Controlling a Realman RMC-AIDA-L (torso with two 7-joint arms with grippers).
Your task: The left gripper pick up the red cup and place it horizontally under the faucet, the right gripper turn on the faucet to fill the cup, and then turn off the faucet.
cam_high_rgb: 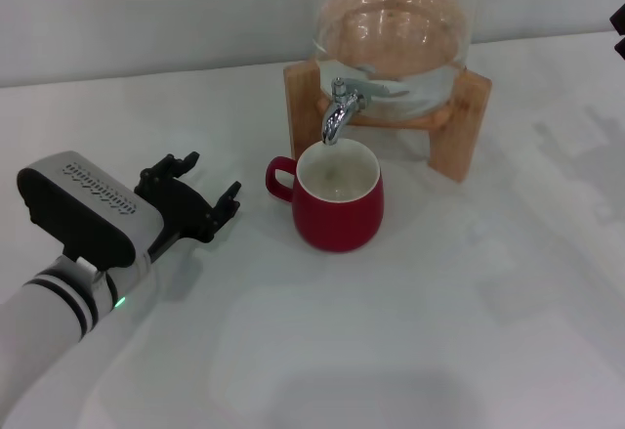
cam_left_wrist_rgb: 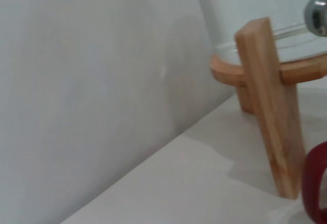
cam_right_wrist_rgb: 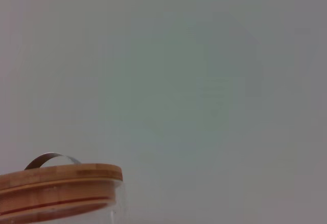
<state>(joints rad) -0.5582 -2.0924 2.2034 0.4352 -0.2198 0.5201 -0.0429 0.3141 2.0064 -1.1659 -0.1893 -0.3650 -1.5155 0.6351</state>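
The squat dark-red ceramic cup [cam_high_rgb: 339, 201] with its white glazed inside stands upright on the white worktop [cam_high_rgb: 410, 331], directly below the down-curved spout of the small chrome faucet [cam_high_rgb: 340, 107]; its loop handle points toward the robot's left. The left gripper [cam_high_rgb: 200, 194], a black jointed claw on a boxy grey wrist, sits low over the worktop just beside that handle but apart from it, spread wide and holding nothing. The right gripper [cam_high_rgb: 619, 33] shows only as a dark sliver at the head view's right edge, well apart from the faucet; whether it is wide or narrow I cannot tell.

Judging from this, placing is done and opening the faucet falls to the right arm. To do it well, that arm should come in from the right, above the wooden stand [cam_high_rgb: 459, 126], and meet the top lever squarely; a gentle, steady turn should avoid shoving the clear glass dispenser [cam_high_rgb: 391, 33] on its stand; the left arm is best kept away from the cup so nothing nudges it from under the spout.

The worktop is plain, smooth and pale; a bare light wall rises behind the dispenser, which holds clear liquid; the right wrist view catches its wooden lid [cam_right_wrist_rgb: 61, 183] with a metal handle.
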